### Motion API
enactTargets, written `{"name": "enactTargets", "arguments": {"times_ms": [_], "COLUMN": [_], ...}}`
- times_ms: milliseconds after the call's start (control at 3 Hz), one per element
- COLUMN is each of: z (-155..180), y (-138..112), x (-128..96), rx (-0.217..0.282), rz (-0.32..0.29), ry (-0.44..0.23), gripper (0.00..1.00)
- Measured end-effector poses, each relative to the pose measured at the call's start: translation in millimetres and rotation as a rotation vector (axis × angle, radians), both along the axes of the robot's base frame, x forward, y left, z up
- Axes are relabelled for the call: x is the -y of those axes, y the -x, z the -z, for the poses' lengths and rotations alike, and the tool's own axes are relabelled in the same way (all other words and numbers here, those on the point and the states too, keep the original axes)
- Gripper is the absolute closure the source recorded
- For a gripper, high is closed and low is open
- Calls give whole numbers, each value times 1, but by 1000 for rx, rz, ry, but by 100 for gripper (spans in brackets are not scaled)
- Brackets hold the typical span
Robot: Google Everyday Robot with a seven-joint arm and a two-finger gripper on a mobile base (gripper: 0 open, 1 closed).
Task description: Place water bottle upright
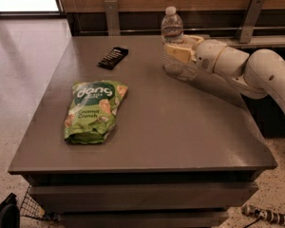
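Note:
The water bottle (172, 32) is a small clear ribbed bottle with a white cap and a white-and-red label band. It stands upright near the far edge of the grey table (180, 127), with its base at or just above the surface. My gripper (178, 51) reaches in from the right and is closed around the bottle's middle. One cream finger (173, 52) crosses the front of the bottle. The white arm (256, 72) stretches off to the right.
A green snack bag (92, 110) lies flat at the left middle of the table. A black bar-shaped packet (113, 57) lies at the far left. A wooden wall with metal brackets (249, 18) runs behind the table. The floor is to the left.

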State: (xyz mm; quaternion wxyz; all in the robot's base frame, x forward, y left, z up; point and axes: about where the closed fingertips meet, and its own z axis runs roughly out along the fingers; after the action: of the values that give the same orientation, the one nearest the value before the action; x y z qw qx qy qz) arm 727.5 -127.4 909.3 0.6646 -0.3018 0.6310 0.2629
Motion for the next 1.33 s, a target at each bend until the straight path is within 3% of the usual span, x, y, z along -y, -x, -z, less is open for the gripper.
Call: {"name": "enactTargets", "arguments": {"times_ms": [667,1333], "z": [24,22], "y": [14,14], "x": [-1,-1], "rx": [3,3], "rz": [1,1], "ry": [-27,-27], "gripper": [97,42]}}
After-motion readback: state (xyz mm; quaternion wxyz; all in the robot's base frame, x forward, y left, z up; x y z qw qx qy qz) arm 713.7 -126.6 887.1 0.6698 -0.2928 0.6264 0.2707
